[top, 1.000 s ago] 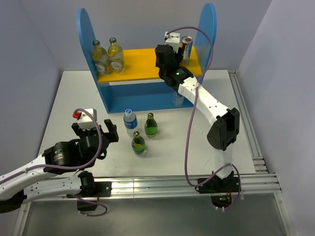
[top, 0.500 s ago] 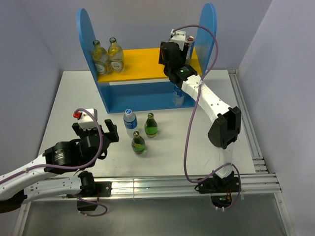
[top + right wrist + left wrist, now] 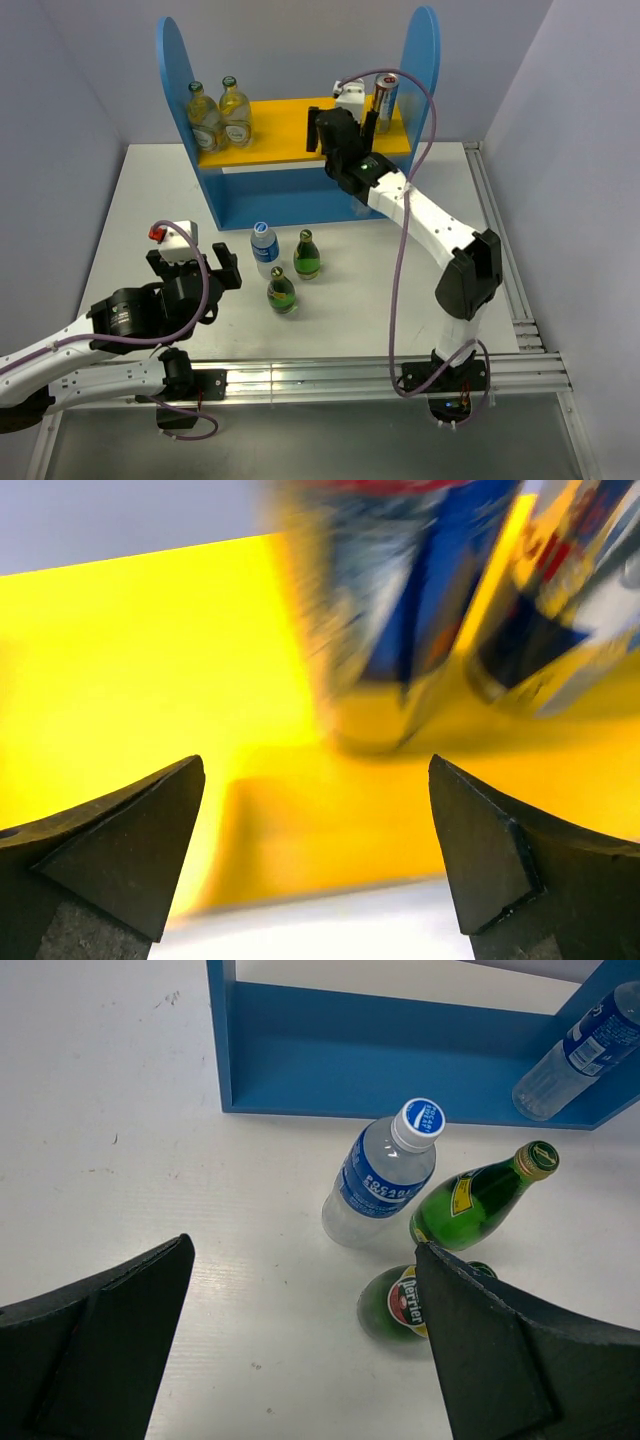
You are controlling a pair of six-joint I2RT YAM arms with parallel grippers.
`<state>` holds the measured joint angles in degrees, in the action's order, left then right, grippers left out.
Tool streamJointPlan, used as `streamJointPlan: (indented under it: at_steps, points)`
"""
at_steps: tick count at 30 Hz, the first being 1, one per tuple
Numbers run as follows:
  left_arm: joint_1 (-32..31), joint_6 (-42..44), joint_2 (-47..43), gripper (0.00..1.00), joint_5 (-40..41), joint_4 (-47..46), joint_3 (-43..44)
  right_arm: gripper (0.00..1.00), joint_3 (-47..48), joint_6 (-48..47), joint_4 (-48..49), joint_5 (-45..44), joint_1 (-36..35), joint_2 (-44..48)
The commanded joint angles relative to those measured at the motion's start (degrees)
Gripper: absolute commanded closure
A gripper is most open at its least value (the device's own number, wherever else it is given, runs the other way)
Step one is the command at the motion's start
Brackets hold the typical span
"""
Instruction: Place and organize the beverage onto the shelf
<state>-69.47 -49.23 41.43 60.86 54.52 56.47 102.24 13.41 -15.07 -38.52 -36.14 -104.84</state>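
Top view: the shelf [image 3: 290, 200] is seen at upper centre of the frame, at the far side of the bench [image 3: 150, 200]. A pair of yellowish btls [image 3: 207, 120] is set at the left end of its yellow board [image 3: 285, 130]. A can [image 3: 385, 98] is set at the right end, close to the side panel. The R gripper [image 3: 345, 122] is held over the board's front edge, just left of the can. The mid board is bare. A water btl [image 3: 264, 248], far green btl [image 3: 307, 255] and near green btl [image 3: 281, 290] are grouped at centre frame. The L gripper [image 3: 190, 265] is at lower left, w/ bare bench around it.

L wrist view: the fingers [image 3: 100, 1350] are spread wide, nothing held. A second water btl [image 3: 585, 1045] is seen at the shelf's base, upper right corner.

R wrist view: much blurred. The fingers [image 3: 110, 850] are set wide, nothing between. A second can [image 3: 570, 600] is seen beside the first.
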Motion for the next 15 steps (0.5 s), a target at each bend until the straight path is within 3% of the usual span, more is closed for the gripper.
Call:
streamJointPlan:
  at_steps: [1,6,10,15]
  points:
    - [-0.4,-0.2,0.2,0.01,0.8,-0.1,0.2,0.00,-1.9,0.0,2.1,-2.7,-5.5,7.2]
    - [-0.4,0.2,2.1,0.01,1.1,-0.7,0.0,0.00,-9.1,4.8,0.2,-4.1,-11.0,16.5]
    - [-0.3,0.5,4.7,0.01,0.6,-1.3,-0.1,0.00,-25.1,10.4,2.5,-2.7,-15.8,27.3]
    - [-0.3,2.8,5.3,0.01,0.1,-3.4,0.2,0.00,-38.2,6.9,11.3,11.4,-21.9,36.3]
